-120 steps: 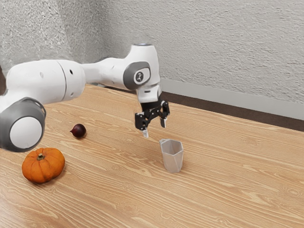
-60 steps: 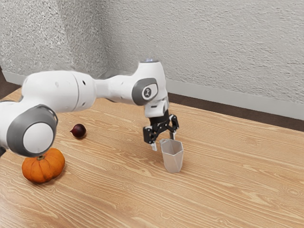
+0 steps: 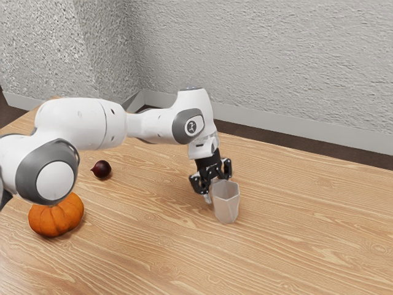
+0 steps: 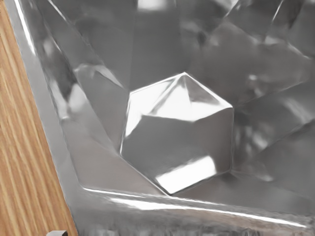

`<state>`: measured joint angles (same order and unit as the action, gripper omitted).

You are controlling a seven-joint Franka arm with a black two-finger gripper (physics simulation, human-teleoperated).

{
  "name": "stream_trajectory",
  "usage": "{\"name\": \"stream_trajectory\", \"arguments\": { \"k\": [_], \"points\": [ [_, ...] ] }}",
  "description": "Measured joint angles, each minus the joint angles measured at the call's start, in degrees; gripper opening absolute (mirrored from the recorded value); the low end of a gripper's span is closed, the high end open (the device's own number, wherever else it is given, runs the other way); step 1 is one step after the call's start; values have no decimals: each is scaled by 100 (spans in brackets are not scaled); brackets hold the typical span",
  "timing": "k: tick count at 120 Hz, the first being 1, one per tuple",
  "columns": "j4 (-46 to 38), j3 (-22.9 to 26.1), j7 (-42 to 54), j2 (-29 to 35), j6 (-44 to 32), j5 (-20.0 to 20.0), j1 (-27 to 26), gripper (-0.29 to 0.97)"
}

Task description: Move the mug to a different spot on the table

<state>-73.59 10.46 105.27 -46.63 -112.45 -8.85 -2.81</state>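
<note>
Mug (image 3: pixel 226 204), pale grey, faceted, glossy inside with a hexagonal floor, stands upright mid-tabletop (image 3: pixel 295 236), the end effector (image 3: pixel 207 188) at its rim; its grip I cannot tell.

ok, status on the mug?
Gripper open, low at mug rim. Mug upright on table, not lifted. Pumpkin and red onion far off toward exterior view's left.

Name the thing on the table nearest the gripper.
The grey faceted mug: the gripper is at its rim. The orange pumpkin and the small dark red onion lie well off toward the exterior view's left.
</note>
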Motion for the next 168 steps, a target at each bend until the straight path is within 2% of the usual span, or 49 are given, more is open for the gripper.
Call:
{"name": "stream_trajectory", "arguments": {
  "k": [12, 20, 37, 60, 69, 84, 105, 126, 150, 168],
  "points": [
    [0, 0, 23, 2, -9, -23, 6, 19],
    [-9, 0, 36, 11, -14, -40, 8, 12],
    [-40, 8, 59, 121, -24, -235, 88, 6],
    [-214, 38, 106, 472, 75, -960, 406, 2],
    [-407, 44, 138, 740, 147, -1190, 599, -2],
    [-659, 82, 269, 833, 284, -1532, 1063, -7],
    [-1433, 129, 559, 1114, 411, -1748, 1523, -7],
    [-2021, 123, 914, 1461, 470, -1776, 1741, -5],
    [-2488, 116, 1244, 1698, 200, -1315, 1881, -5],
    [-3015, 114, 1479, 1994, -26, -1176, 2123, -8]
  ]
}}
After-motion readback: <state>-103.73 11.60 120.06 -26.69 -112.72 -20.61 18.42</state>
